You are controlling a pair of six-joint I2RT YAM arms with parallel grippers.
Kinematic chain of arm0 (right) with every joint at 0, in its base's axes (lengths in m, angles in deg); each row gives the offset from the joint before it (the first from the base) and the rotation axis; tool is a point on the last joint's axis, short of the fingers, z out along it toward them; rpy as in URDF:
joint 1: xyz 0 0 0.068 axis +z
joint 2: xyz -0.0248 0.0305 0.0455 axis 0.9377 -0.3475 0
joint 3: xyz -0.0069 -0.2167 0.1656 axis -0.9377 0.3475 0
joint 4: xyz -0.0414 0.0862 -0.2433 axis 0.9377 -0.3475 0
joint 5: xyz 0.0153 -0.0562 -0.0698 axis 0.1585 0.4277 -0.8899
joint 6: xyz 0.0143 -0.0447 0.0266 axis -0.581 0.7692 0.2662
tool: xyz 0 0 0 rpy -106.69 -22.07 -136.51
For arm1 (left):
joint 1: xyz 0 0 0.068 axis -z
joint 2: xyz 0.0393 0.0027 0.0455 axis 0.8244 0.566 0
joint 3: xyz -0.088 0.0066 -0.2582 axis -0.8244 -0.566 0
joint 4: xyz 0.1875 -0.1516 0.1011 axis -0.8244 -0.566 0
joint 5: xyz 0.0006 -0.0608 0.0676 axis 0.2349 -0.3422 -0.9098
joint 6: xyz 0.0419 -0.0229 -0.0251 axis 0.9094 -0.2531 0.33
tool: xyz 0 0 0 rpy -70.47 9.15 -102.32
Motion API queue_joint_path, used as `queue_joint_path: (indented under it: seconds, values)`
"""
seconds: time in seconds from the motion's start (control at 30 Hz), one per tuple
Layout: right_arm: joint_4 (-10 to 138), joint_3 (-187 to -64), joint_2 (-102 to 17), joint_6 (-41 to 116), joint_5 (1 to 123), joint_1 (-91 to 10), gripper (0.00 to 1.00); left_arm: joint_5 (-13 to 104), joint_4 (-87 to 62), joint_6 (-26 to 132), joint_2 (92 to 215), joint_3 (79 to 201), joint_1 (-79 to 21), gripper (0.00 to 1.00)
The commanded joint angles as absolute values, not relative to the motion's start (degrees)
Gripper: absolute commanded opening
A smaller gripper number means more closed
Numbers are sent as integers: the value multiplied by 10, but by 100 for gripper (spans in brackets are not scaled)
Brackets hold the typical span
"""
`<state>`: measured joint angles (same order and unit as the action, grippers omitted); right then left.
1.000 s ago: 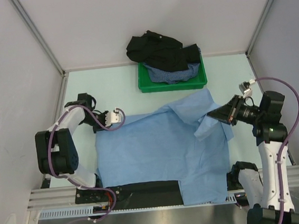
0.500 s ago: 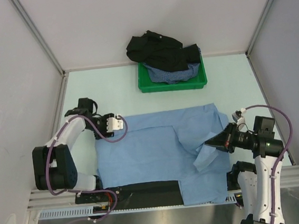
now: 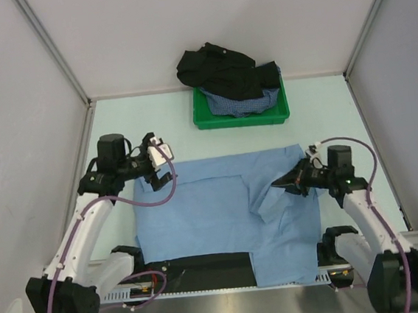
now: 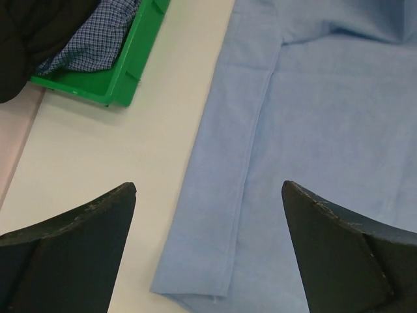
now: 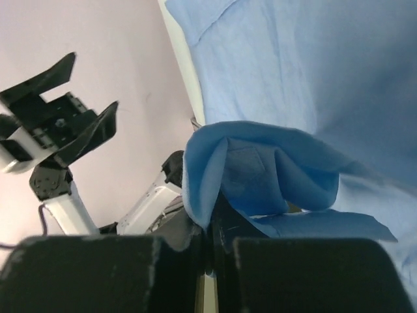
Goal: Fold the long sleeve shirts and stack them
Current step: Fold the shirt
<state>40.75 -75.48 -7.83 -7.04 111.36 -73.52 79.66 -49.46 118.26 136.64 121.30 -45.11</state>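
A light blue long sleeve shirt [image 3: 215, 215] lies spread flat on the table. My left gripper [image 3: 158, 165] hovers open over its far left corner; in the left wrist view the gripper [image 4: 208, 189] has nothing between its fingers, and a folded-in strip of the shirt [image 4: 221, 195] lies below. My right gripper [image 3: 282, 185] is shut on a bunched fold of the shirt's right sleeve [image 5: 260, 169], lifted over the right part of the shirt. The black shirt [image 3: 223, 70] and the dark-blue checked shirt [image 3: 241, 103] are heaped in the green tray.
The green tray [image 3: 204, 118] stands at the back centre of the table, its near corner [image 4: 124, 72] just beyond the blue shirt's top edge. White walls close off the back and both sides. A black strip [image 3: 204, 264] runs along the near edge under the shirt's hem.
My left gripper has opened, let go of the shirt's left edge and risen. My right gripper has lowered the sleeve fold over the shirt.
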Motion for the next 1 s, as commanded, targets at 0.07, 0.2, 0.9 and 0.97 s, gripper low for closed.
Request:
queue_joint_path:
  seconds: [0.07, 0.2, 0.9, 0.97]
  values:
    - [633, -806, -247, -187, 952, -584, 37, 766, -376, 937, 1322, 1169, -441, 99]
    - [681, -825, -347, -193, 956, -547, 100, 698, -328, 871, 1291, 1137, -434, 99]
    - [273, -948, -358, 281, 1053, -689, 87, 546, -233, 807, 1383, 1180, -111, 99]
    - [301, -937, -349, 271, 1072, -677, 73, 541, -245, 794, 1382, 1192, -111, 99]
